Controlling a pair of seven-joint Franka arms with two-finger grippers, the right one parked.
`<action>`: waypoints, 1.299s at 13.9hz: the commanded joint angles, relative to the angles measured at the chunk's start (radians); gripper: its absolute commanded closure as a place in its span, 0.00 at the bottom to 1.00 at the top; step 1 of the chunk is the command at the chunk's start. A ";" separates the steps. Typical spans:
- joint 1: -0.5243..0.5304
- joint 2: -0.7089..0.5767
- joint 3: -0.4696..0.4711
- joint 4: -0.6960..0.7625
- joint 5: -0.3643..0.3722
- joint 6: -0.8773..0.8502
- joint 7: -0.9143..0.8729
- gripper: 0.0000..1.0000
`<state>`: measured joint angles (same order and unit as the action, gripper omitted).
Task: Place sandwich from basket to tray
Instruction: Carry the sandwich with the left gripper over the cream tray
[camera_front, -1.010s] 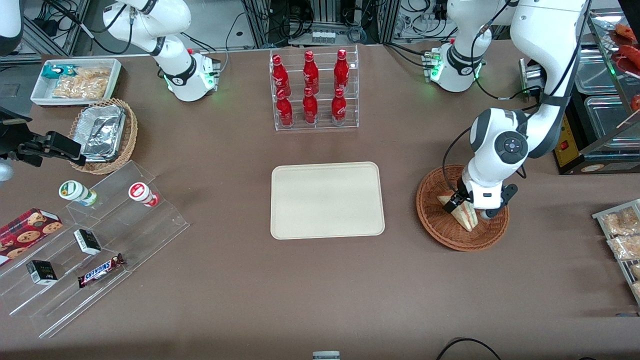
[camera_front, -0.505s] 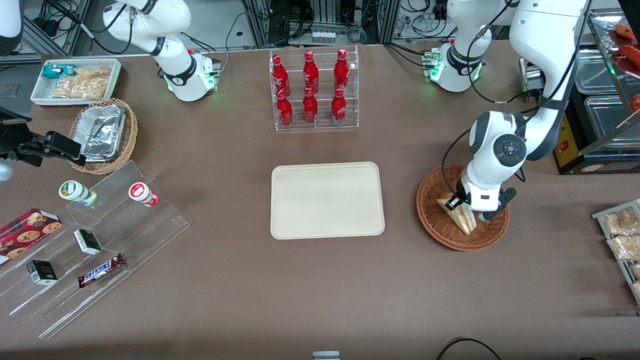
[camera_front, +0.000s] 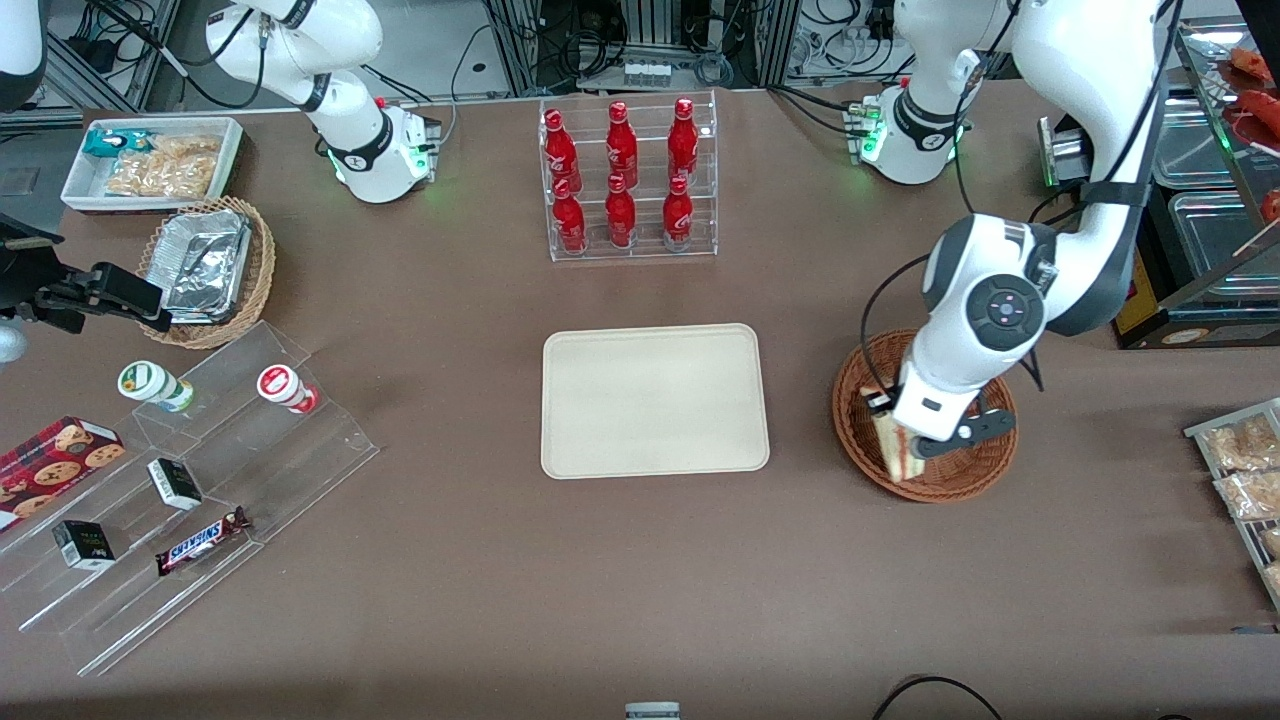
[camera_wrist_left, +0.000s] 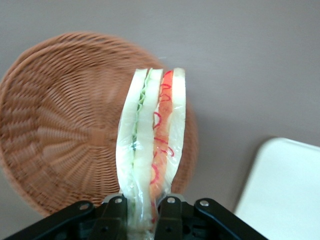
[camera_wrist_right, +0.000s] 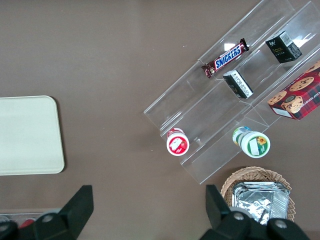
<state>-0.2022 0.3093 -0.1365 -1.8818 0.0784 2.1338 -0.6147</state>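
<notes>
My left gripper (camera_front: 898, 432) is shut on the sandwich (camera_front: 896, 452), a wedge of white bread with red, pink and green filling, and holds it lifted above the basket's tray-side rim. The wrist view shows the sandwich (camera_wrist_left: 151, 145) pinched edge-on between the gripper (camera_wrist_left: 142, 210) fingers, hanging over the reddish-brown woven basket (camera_wrist_left: 60, 135). The basket (camera_front: 960, 478) sits on the table toward the working arm's end, with nothing else seen in it. The cream-beige tray (camera_front: 655, 400) lies bare at the table's middle; its corner (camera_wrist_left: 285, 195) shows in the wrist view.
A clear rack of red bottles (camera_front: 628, 180) stands farther from the camera than the tray. Toward the parked arm's end are a clear stepped display (camera_front: 180, 480) with snacks, a tan basket of foil containers (camera_front: 205, 268) and a white bin (camera_front: 150, 160). Snack bags (camera_front: 1245, 470) lie at the working arm's end.
The gripper has risen out of the basket with the sandwich and shifted toward the tray and nearer the camera. The sandwich now hangs over the basket's rim.
</notes>
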 joint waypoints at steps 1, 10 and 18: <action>-0.097 0.105 0.000 0.128 -0.003 -0.028 0.009 1.00; -0.373 0.352 -0.031 0.366 -0.095 -0.023 -0.247 1.00; -0.477 0.438 -0.025 0.421 -0.080 0.054 -0.347 0.94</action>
<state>-0.6605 0.7320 -0.1771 -1.4916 -0.0054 2.1774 -0.9440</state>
